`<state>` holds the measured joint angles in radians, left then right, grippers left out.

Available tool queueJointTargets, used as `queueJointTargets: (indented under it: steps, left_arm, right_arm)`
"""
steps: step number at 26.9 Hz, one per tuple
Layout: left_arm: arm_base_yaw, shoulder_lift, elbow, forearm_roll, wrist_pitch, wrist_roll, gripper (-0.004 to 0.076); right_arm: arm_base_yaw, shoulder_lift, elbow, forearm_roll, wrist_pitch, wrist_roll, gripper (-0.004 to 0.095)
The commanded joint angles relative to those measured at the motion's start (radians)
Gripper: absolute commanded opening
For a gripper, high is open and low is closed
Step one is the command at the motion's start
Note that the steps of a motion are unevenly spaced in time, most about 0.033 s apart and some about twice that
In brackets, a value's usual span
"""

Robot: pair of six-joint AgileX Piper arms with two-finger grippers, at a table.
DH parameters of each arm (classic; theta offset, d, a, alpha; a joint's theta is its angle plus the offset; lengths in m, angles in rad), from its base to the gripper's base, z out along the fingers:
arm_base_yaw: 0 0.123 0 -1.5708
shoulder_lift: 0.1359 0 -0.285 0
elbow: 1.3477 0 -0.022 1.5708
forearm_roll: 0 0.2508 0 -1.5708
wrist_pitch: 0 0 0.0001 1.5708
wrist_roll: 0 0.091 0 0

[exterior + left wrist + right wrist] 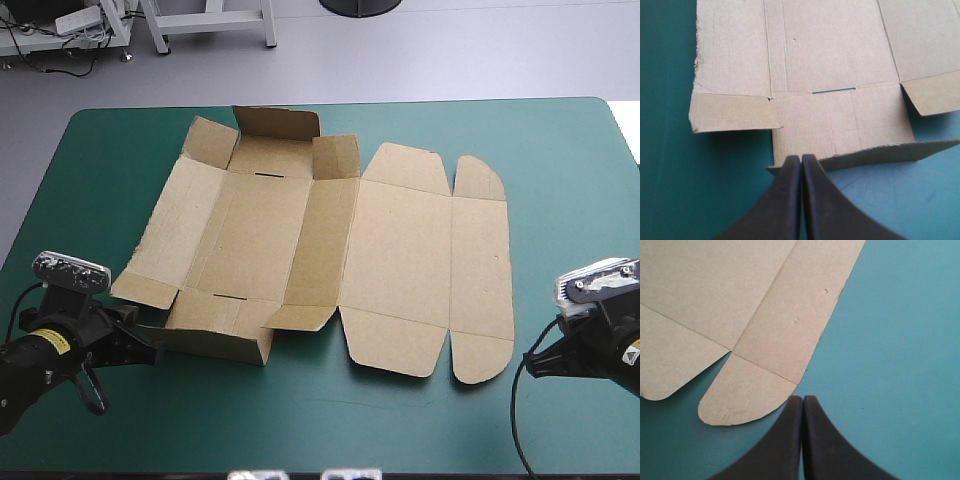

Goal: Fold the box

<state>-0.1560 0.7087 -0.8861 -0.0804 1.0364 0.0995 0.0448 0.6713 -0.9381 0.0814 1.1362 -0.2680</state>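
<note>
I am holding my left gripper (150, 348) well above the teal-green cover (560, 180), its jaws pressed together into one black point and pinching nothing. The box (400, 250) is lying straight ahead of those jaws as a cut brown sheet, opened out across the middle of the table. The part nearest my left jaws is sitting partly raised and the rest is spreading flat toward my other arm. Right at the tip of the left jaws the free edge of the near wall panel (840, 125) is showing, lifted a little off the cover. Whether I am touching it I cannot tell. Just beyond that panel a narrow slot (834, 91) is running along the crease, and to one side of the jaws a corner flap (735, 112) is lying flat. I am keeping my right gripper (802, 399) well above the cover too, jaws shut tight against each other with nothing between them. The box's flat lid end is lying ahead of them. Its rounded tab (747, 400) is resting on the cover well below the tip, so we are not meeting. Seen from above, the two grippers are standing well apart — one at each near corner of the sheet, both pointing inward at it.
</note>
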Motion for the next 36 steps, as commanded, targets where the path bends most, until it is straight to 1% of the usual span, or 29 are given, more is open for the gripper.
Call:
queueJointTargets:
  steps: [1, 14, 22, 25, 27, 29, 31, 32, 34, 36]
  left_arm:
    - [0.002, -0.001, -0.027, -0.015, -0.054, 0.000, -0.0006]
    - [0.002, -0.001, -0.027, -0.015, -0.047, 0.000, -0.0006]
    - [0.002, -0.001, -0.027, -0.075, -0.031, 0.002, -0.0005]
    - [0.002, 0.000, -0.027, -0.108, -0.027, 0.043, -0.0005]
    - [0.002, 0.019, -0.027, -0.154, -0.025, 0.081, -0.0005]
    - [0.002, 0.074, -0.027, -0.240, -0.027, 0.156, -0.0005]
    - [0.002, 0.119, -0.027, -0.255, -0.046, 0.188, -0.0005]
    - [0.002, 0.139, -0.027, -0.255, -0.060, 0.188, -0.0005]
    - [0.002, 0.244, -0.031, -0.258, -0.151, 0.190, 0.0005]
    - [0.002, 0.321, -0.056, -0.279, -0.175, 0.217, 0.0018]
  right_arm:
    - [0.005, 0.003, -0.025, 0.002, -0.046, -0.008, -0.0024]
    - [0.005, 0.003, -0.025, 0.028, -0.045, -0.009, -0.0025]
    - [0.005, 0.007, -0.025, 0.028, -0.045, -0.009, -0.0025]
    - [0.005, 0.007, -0.025, 0.028, -0.045, -0.009, -0.0025]
    - [0.005, 0.007, -0.025, 0.035, -0.047, -0.009, -0.0025]
    - [0.005, 0.008, -0.025, 0.035, -0.057, -0.009, -0.0025]
    - [0.005, 0.008, -0.025, 0.035, -0.060, -0.009, -0.0025]
    - [0.005, 0.008, -0.025, 0.035, -0.060, -0.009, -0.0025]
    - [0.005, 0.008, -0.025, 0.035, -0.060, -0.009, -0.0025]
    - [0.005, 0.008, -0.025, 0.035, -0.060, -0.009, -0.0025]
